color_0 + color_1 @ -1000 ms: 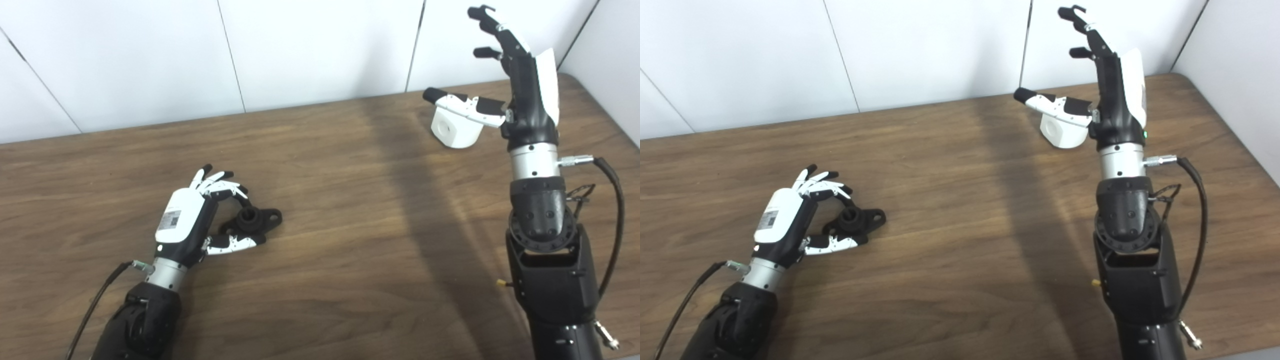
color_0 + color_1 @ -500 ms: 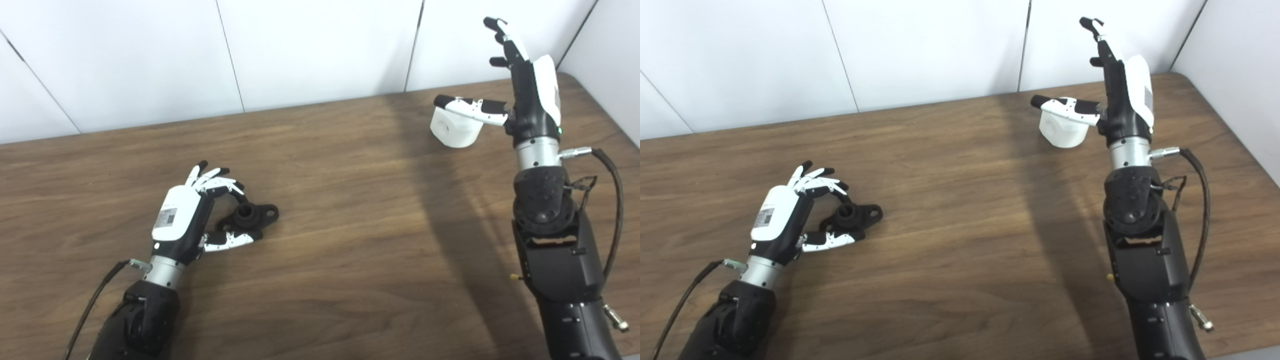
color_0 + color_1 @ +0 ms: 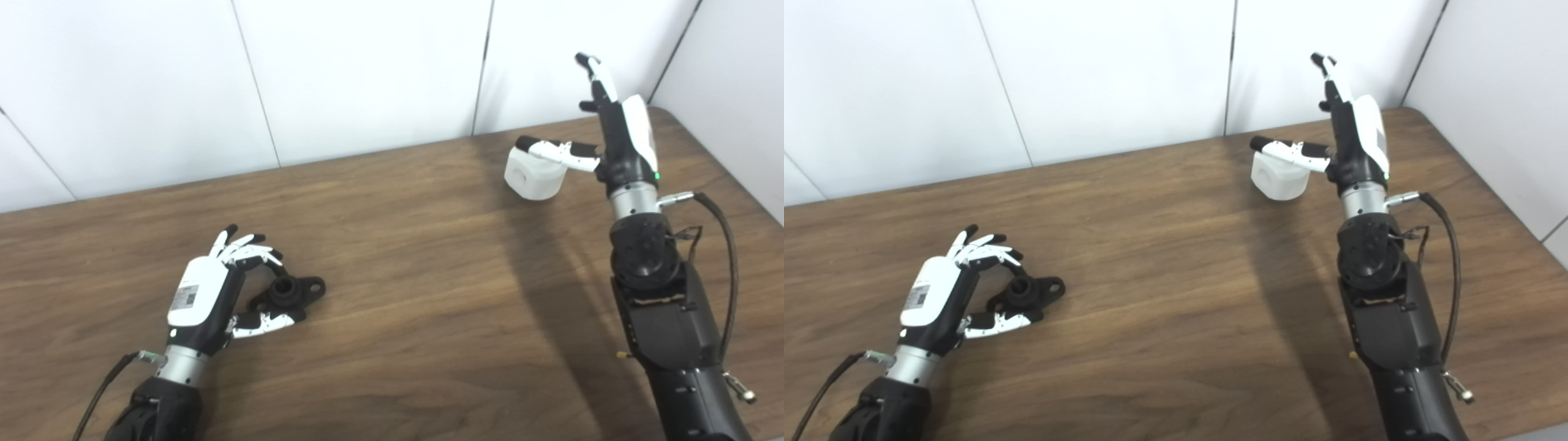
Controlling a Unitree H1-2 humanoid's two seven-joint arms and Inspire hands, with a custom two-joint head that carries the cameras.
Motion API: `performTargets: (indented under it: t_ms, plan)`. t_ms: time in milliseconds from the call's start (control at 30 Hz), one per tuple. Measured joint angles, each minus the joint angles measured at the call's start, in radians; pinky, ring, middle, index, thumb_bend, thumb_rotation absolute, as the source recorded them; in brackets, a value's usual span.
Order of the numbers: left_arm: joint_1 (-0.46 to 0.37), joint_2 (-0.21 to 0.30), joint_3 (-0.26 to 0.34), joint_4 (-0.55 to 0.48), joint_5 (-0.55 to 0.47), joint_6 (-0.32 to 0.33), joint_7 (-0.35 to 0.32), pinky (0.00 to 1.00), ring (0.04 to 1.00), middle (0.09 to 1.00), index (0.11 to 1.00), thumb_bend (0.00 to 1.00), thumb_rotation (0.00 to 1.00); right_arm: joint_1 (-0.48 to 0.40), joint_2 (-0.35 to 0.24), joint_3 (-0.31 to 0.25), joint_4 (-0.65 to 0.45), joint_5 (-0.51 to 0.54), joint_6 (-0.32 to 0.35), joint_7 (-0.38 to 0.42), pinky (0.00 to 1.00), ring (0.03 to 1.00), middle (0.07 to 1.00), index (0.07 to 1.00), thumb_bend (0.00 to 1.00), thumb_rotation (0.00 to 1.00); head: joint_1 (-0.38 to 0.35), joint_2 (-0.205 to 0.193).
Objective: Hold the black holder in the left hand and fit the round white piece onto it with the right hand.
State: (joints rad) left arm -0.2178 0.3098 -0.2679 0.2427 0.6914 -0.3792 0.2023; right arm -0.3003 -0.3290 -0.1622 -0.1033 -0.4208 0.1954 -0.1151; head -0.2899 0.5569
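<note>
On the bench (image 3: 392, 294) lies the black holder (image 3: 288, 292), held between the left hand's thumb and index finger. Well right of the holder stands the round white piece (image 3: 531, 176), the right hand (image 3: 618, 144) spread beside it, thumb above.

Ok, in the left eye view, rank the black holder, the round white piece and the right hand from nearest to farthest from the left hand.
1. black holder, at the left hand's fingertips.
2. round white piece, far right, near the back.
3. right hand, just right of the piece.
</note>
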Motion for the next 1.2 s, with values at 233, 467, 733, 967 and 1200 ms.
performTargets:
  t_ms: [233,467,733,967,1200]
  plan:
    - [-0.014,0.003,0.002,0.024,-0.001,-0.025,0.008,1.00,0.851,0.695,0.483,0.52,0.04,-0.005,0.001,0.000,0.035,0.005,-0.002,-0.016,0.77,0.951,0.986,0.950,0.78,0.42,-0.029,-0.043]
    - [-0.021,0.004,0.004,0.034,-0.002,-0.033,0.023,1.00,0.844,0.692,0.483,0.52,0.04,-0.005,0.012,0.003,0.040,0.010,-0.002,-0.035,0.80,0.957,0.986,0.956,0.75,0.39,-0.048,-0.083]
    - [-0.025,0.005,0.004,0.040,-0.003,-0.036,0.030,1.00,0.838,0.691,0.483,0.52,0.04,-0.004,0.012,0.009,0.058,0.014,-0.002,-0.046,0.80,0.957,0.992,0.954,0.75,0.39,-0.060,-0.114]
    - [-0.029,0.007,0.005,0.046,-0.003,-0.038,0.030,1.00,0.841,0.694,0.483,0.52,0.04,0.000,0.030,0.017,0.067,0.021,-0.008,-0.057,0.81,0.954,0.993,0.947,0.75,0.38,-0.072,-0.123]
    - [-0.037,0.009,0.008,0.063,-0.005,-0.044,0.032,1.00,0.845,0.696,0.483,0.52,0.04,0.001,0.032,0.018,0.074,0.023,-0.020,-0.076,0.81,0.956,0.993,0.938,0.75,0.38,-0.081,-0.120]
